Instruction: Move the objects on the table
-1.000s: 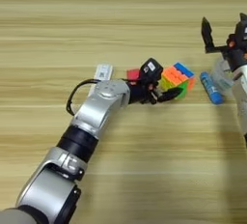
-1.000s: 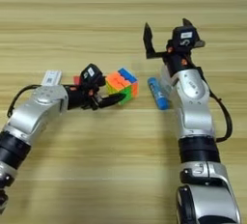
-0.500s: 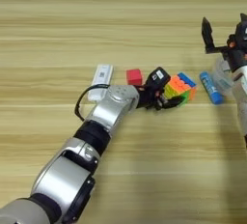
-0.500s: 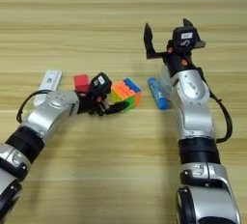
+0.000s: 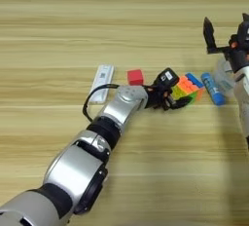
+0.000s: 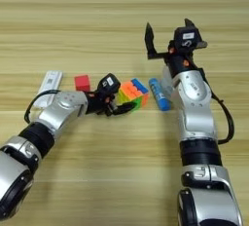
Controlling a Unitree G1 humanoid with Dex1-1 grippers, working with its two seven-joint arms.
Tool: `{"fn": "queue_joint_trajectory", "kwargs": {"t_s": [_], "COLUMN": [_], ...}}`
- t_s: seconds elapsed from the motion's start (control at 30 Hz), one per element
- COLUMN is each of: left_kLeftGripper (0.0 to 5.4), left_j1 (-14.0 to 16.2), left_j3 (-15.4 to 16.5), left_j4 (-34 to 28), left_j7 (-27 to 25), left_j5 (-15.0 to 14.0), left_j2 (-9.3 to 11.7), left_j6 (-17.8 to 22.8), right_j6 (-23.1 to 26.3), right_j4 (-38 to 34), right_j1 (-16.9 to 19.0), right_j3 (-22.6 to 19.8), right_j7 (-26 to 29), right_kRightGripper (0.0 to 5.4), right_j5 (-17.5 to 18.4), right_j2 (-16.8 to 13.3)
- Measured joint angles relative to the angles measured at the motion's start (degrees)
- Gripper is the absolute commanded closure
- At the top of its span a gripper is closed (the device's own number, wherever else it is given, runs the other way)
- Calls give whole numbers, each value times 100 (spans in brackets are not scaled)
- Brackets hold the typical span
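The left arm (image 5: 73, 166) enters at the near left corner and reaches diagonally toward the middle of the table (image 5: 121, 25). Its left gripper (image 6: 116, 104) sits against the left side of the puzzle cube (image 6: 133, 92), with 1 black finger (image 6: 125, 108) curving along the cube's near edge; whether it truly clamps the cube I cannot tell.

The cube lies near the middle of the table, tilted, showing orange, green and blue faces. Just left of the gripper, a little farther away, sits the red cube (image 5: 135, 77), apart from the puzzle cube. Farther left lies the white bar (image 5: 101, 82), pointing roughly near to far, with a black cable (image 5: 92, 101) from the arm looping over its near end.

Just right of the puzzle cube lies the blue marker (image 6: 158, 94), slanted, its far end leaning left. It is beside the cube, with a thin gap between them.

The right arm (image 6: 199, 137) rises from the near right edge. A clear tape roll (image 5: 221, 76) shows faintly beside the forearm, partly hidden by it. Farthest back, the right gripper (image 6: 168, 32) is raised over the table beyond the marker, its 2 fingers (image 6: 149, 37) spread wide and holding nothing.
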Motion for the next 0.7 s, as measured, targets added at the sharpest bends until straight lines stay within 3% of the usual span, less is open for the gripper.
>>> {"fn": "queue_joint_trajectory", "kwargs": {"t_s": [0.27, 0.53, 0.7], "left_kLeftGripper": [92, 5, 2], "left_j1": [25, 328, 590], "left_j3": [36, -20, -74], "left_j4": [109, -790, -1502], "left_j7": [17, 0, -16], "left_j5": [200, 270, 315], "left_j2": [15, 114, 169], "left_j6": [6, 39, 199], "right_j6": [0, 1, 2], "right_j4": [0, 0, 0], "right_j1": [1, 8, 15], "right_j3": [19, 31, 36], "right_j7": [1, 4, 5], "right_kRightGripper": [0, 0, 0], "right_j5": [-1, -1, -1], "right_j2": [10, 10, 10]}}
